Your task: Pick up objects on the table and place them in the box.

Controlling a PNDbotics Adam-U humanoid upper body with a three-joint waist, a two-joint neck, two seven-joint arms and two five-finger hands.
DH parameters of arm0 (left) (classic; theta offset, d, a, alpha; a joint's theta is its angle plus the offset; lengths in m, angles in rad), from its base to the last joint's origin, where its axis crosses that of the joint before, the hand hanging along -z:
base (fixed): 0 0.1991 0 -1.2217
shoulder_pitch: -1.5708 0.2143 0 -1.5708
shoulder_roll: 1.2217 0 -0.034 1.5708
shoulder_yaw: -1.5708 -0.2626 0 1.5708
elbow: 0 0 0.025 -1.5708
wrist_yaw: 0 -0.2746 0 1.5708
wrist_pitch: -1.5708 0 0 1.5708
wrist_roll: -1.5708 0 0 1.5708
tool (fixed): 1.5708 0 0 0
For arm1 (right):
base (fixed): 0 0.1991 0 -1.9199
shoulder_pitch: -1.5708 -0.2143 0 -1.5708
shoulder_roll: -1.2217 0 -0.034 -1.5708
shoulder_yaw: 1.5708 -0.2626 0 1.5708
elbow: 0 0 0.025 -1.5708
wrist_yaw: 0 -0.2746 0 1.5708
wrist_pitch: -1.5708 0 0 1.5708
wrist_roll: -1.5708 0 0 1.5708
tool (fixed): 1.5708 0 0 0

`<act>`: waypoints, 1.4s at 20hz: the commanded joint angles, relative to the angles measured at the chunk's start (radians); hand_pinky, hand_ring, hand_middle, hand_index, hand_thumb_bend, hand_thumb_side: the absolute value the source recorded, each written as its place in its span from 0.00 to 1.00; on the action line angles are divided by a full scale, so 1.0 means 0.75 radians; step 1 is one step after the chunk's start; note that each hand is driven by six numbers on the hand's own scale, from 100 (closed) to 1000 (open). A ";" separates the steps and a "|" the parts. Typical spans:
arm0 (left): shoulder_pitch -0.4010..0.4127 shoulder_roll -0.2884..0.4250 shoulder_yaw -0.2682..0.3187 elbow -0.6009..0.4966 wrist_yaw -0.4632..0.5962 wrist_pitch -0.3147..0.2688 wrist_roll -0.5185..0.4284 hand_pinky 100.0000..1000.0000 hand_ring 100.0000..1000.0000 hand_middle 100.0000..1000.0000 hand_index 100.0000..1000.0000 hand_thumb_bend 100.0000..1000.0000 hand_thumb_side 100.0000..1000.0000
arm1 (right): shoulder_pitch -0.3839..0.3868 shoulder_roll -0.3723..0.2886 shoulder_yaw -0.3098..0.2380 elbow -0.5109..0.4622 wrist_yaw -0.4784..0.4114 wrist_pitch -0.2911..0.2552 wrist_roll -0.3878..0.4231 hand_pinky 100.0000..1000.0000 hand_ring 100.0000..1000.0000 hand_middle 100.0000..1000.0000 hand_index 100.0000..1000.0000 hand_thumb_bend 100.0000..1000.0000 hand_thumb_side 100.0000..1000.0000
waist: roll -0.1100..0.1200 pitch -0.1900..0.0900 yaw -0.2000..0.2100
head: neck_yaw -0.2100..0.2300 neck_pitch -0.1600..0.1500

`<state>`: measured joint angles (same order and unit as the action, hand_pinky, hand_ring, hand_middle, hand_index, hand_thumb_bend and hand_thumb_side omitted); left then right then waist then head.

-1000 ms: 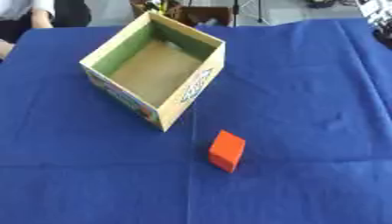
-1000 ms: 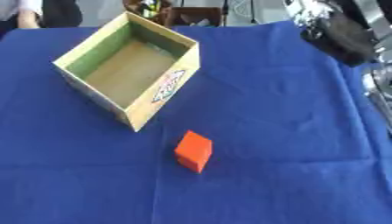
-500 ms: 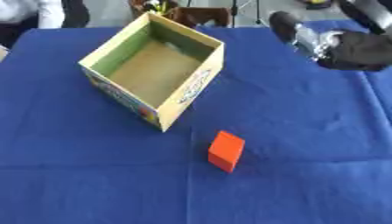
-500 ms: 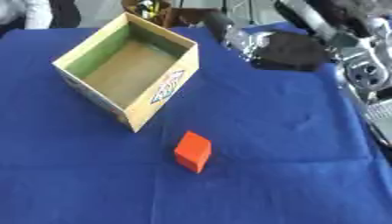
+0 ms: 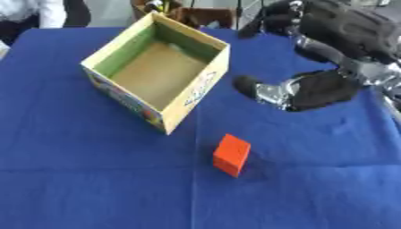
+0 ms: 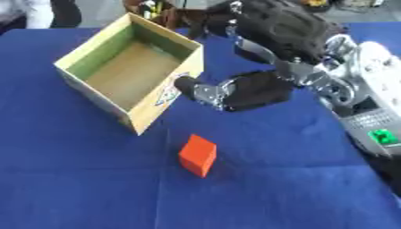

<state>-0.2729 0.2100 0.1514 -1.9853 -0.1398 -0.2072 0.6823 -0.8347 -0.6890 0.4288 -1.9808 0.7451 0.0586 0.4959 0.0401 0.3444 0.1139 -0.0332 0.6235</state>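
Note:
An orange cube [image 5: 232, 155] lies on the blue cloth, below and to the right of the near corner of an open cardboard box [image 5: 200, 89]. The box sits askew, with a green inner wall, a bare brown floor and nothing inside. My right hand [image 6: 254, 89] reaches in from the upper right. It hovers just right of the box and farther back than the cube. It is open, thumb [image 6: 192, 86] stretched toward the box and fingers spread above, and it holds nothing. My left hand shows in no view.
The blue tablecloth [image 5: 94, 179] stretches wide to the left and front of the cube. My silver right forearm [image 6: 368, 120] crosses the table's right side. Dark clutter [image 5: 196, 13] and a person's white sleeve [image 5: 35, 11] lie beyond the far edge.
My right arm has swung in from the upper right, down and left to the box's right side. The box and cube have not moved.

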 commanded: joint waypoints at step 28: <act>0.003 0.025 -0.011 -0.020 -0.001 -0.001 -0.016 0.31 0.65 0.58 0.70 0.02 1.00 | 0.114 0.060 0.124 -0.026 0.007 0.186 0.442 0.80 0.84 0.66 0.89 0.68 0.88 | -0.021 -0.047 -0.027 | 0.016 0.016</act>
<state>-0.2652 0.2102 0.1454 -1.9853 -0.1379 -0.2071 0.6739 -0.7389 -0.6373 0.5302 -1.9825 0.7346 0.1838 0.8302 0.0236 0.3304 0.0936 -0.0203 0.6315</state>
